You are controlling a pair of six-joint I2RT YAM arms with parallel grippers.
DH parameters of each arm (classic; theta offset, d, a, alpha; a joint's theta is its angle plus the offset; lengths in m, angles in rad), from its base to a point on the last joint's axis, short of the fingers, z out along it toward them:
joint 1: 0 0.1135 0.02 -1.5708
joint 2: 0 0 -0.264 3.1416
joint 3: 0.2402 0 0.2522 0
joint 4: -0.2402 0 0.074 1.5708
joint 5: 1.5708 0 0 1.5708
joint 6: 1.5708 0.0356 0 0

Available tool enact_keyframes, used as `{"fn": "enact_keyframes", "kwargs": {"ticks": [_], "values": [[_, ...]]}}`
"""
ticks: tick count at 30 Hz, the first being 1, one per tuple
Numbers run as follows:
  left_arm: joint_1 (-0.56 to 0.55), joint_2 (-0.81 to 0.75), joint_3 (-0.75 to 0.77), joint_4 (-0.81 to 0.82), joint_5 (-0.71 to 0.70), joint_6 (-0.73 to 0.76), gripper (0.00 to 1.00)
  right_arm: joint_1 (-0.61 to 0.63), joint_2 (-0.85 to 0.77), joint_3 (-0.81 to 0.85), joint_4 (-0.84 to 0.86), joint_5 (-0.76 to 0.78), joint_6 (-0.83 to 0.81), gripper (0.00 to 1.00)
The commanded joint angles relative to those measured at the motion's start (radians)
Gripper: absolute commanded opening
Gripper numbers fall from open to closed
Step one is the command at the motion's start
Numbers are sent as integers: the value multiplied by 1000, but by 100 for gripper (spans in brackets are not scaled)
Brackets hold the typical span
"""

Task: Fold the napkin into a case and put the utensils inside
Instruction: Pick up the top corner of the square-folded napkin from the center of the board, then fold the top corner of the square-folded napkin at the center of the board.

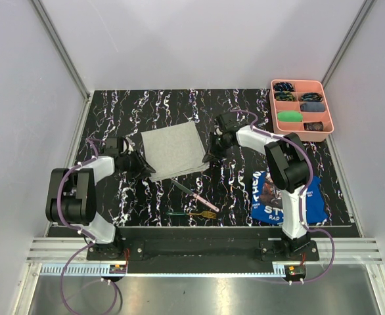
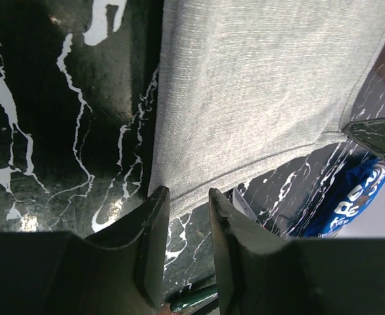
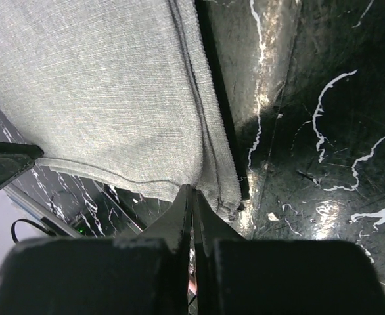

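While my right gripper was pinched flat on the lower right corner of the napkin, my left gripper stood partly open at the lower left corner, with the cloth's tip at the mouth of its jaws and not yet clamped. I judged the step to be taking that near edge in both grippers so the first fold could be made.

To do it well, I reckoned the left needed to push a little further onto the corner before closing. It needed a real bite of cloth rather than the tip alone. Both corners would then have to rise together, level and taut, so that the edge carried over without sagging or twisting.

The napkin lay flat at the centre of the top view on the black marbled table. It was square, so it had no true long axis. It sat turned a little, its near edge climbing from lower left to upper right.

Just below it lay the knife, slanting from its dark blade at upper left to its pink handle at lower right. The fork lay almost level, green handle left and tines right. I thought a low lift risked dragging the knife.
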Motion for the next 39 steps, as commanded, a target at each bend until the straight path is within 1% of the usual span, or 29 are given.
{"fn": "enact_keyframes", "kwargs": {"ticks": [1, 2, 6, 11, 15, 17, 18, 20, 21, 22, 24, 27, 28, 35, 39], "values": [[6, -51, 29, 13, 17, 3, 34, 17, -37, 82, 7, -43, -2, 0], [29, -48, 31, 11, 20, 0, 34, 20, -19, 93, 14, -52, 1, 0], [35, -25, 43, 17, 20, -2, 31, 35, 36, 171, 59, -95, 16, 0], [37, 10, 26, 45, 32, -15, 27, 60, 156, 332, 125, -158, 56, 0], [37, 19, 5, 57, 37, -20, 26, 81, 276, 499, 177, -225, 90, 0], [35, 24, 1, 59, 34, -19, 26, 90, 349, 553, 226, -247, 117, 0], [35, 25, -3, 62, 34, -20, 26, 98, 377, 620, 238, -263, 124, 0], [37, 30, -8, 65, 31, -23, 25, 107, 454, 691, 263, -279, 133, 0], [35, 33, -8, 63, 32, -23, 25, 117, 480, 766, 264, -286, 136, 0], [37, 35, -6, 63, 31, -23, 25, 120, 525, 803, 269, -291, 139, 0], [35, 38, -8, 65, 29, -20, 25, 127, 567, 898, 274, -291, 147, 0], [35, 44, -11, 63, 20, -20, 25, 133, 635, 982, 304, -294, 176, 0], [37, 45, -12, 63, 20, -22, 25, 137, 661, 993, 319, -297, 197, 0], [35, 62, -14, 71, 25, -22, 24, 140, 713, 1009, 460, -300, 286, 0], [35, 64, -14, 69, 23, -22, 24, 141, 782, 1091, 484, -303, 332, 0]]}}
